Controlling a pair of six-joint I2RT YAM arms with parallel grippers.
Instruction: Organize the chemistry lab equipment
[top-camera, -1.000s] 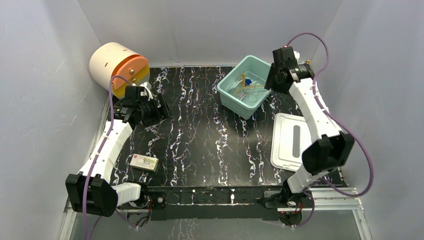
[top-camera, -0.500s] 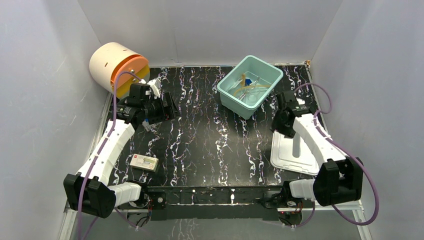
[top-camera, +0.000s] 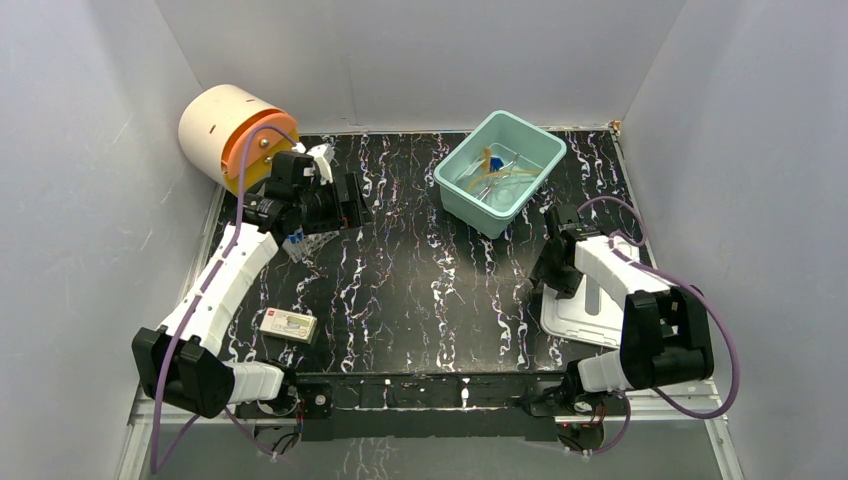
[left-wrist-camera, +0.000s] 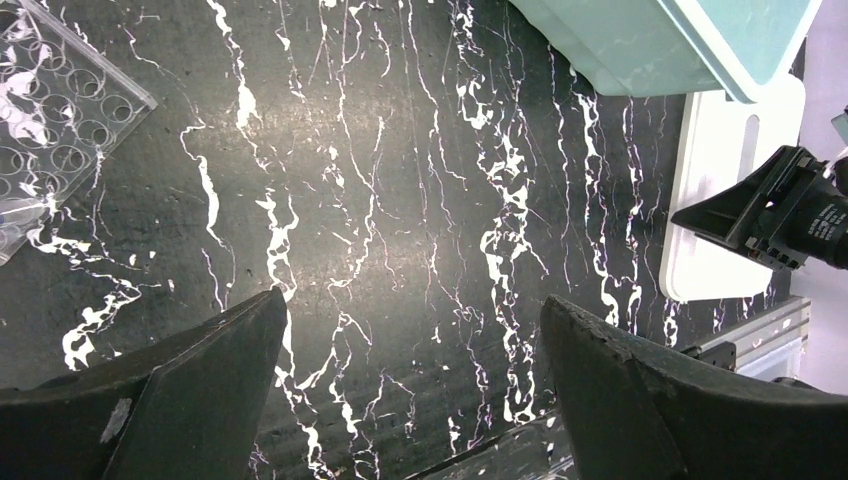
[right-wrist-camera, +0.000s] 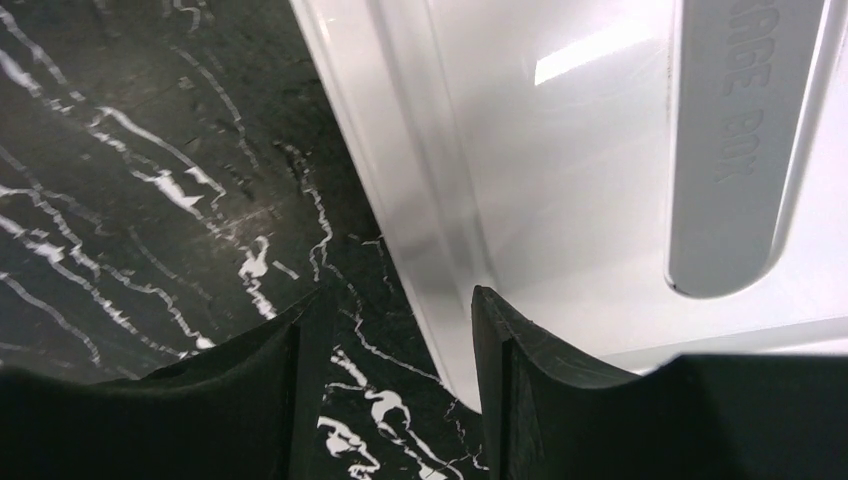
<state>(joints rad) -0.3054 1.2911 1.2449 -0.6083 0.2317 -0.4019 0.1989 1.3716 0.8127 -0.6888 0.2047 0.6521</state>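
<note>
The teal tub (top-camera: 452, 186) stands at the back and holds a tan rubber tube (top-camera: 488, 178) and a blue-tipped item (top-camera: 497, 166). A clear rack (top-camera: 300, 244) lies at the left; it also shows in the left wrist view (left-wrist-camera: 55, 120). A white packet (top-camera: 289, 325) lies near the front left. My left gripper (top-camera: 345, 207) is open and empty, raised just right of the rack (left-wrist-camera: 410, 310). My right gripper (top-camera: 546, 280) is low and open; its fingers straddle the left edge of the flat white lid (right-wrist-camera: 560, 150), apart from it (right-wrist-camera: 400, 300).
A cream and orange cylinder (top-camera: 235, 130) lies at the back left corner. The white slotted lid (top-camera: 590, 300) lies at the right, near the front. White walls enclose the black marbled table (top-camera: 430, 280). The tub (left-wrist-camera: 680, 40) and lid (left-wrist-camera: 735, 190) show in the left wrist view.
My right arm has swung down from over the tub to the lid's left edge. My left gripper has moved right and back, away from the rack.
</note>
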